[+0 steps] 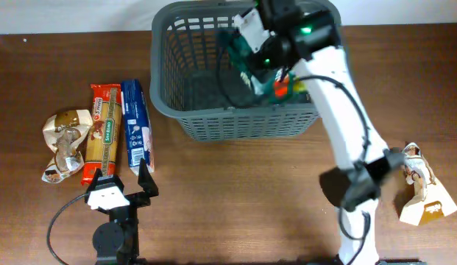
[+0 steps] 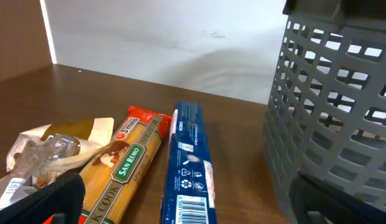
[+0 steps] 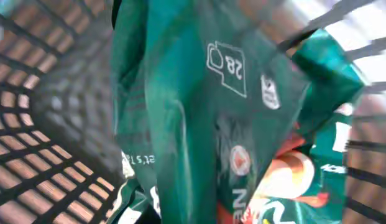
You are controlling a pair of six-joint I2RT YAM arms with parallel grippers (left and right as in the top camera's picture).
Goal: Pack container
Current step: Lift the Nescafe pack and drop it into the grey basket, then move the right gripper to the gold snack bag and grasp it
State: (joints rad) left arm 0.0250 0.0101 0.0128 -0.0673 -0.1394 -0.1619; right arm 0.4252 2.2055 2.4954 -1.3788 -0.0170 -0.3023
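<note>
The dark grey slotted container (image 1: 235, 121) stands at the back centre of the table. My right gripper (image 1: 252, 59) reaches down inside it and is shut on a green snack packet (image 1: 241, 46). That packet (image 3: 199, 112) fills the right wrist view and hides the fingers, with the lattice wall (image 3: 43, 124) behind it. My left gripper (image 1: 124, 177) is open and empty at the front left, just short of a blue packet (image 1: 137, 129). Its fingers (image 2: 193, 208) sit wide apart.
An orange spaghetti packet (image 1: 103, 140) and a crumpled beige packet (image 1: 65, 143) lie left of the blue one. Another beige packet (image 1: 423, 193) lies at the front right beside the right arm's base. The container wall (image 2: 329, 93) stands close on the left gripper's right.
</note>
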